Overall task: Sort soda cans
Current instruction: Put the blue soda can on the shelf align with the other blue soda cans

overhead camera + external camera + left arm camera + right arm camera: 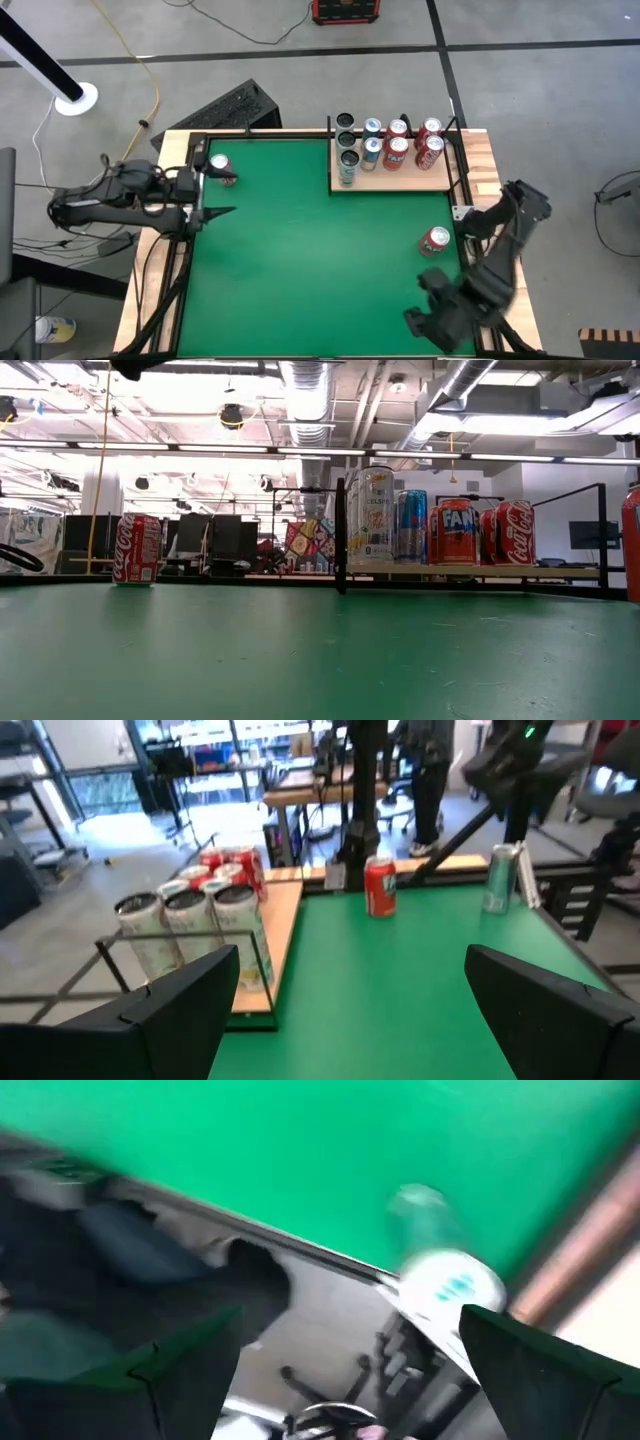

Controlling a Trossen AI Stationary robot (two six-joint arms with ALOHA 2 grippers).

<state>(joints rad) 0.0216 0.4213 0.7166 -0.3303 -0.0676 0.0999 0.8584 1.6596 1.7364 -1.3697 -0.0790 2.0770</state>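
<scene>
Most soda cans (392,145) stand grouped on the wooden tray (400,183). Two red cans (222,168) (434,241) wait on the green worktop (310,260). The left gripper (207,187) and right gripper (425,310) both have fingers apart, holding nothing.

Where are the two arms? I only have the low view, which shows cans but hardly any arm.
Observer: The left arm reaches in from the table's left edge. The left gripper is open and holds nothing, and a loose red can stands close by it.
Operator: And the right one?
Observer: The right gripper is at the near right corner, past the mat's edge. It is open and empty too.
Operator: Is the red sliver at my right edge a can in the tray?
Observer: No. It is a second loose red can, standing on the mat apart from the tray.
Operator: How is the tray filled?
Observer: From above, dark cans sit in the left column, blue-silver cans next to them, and red cans to the right.
</scene>
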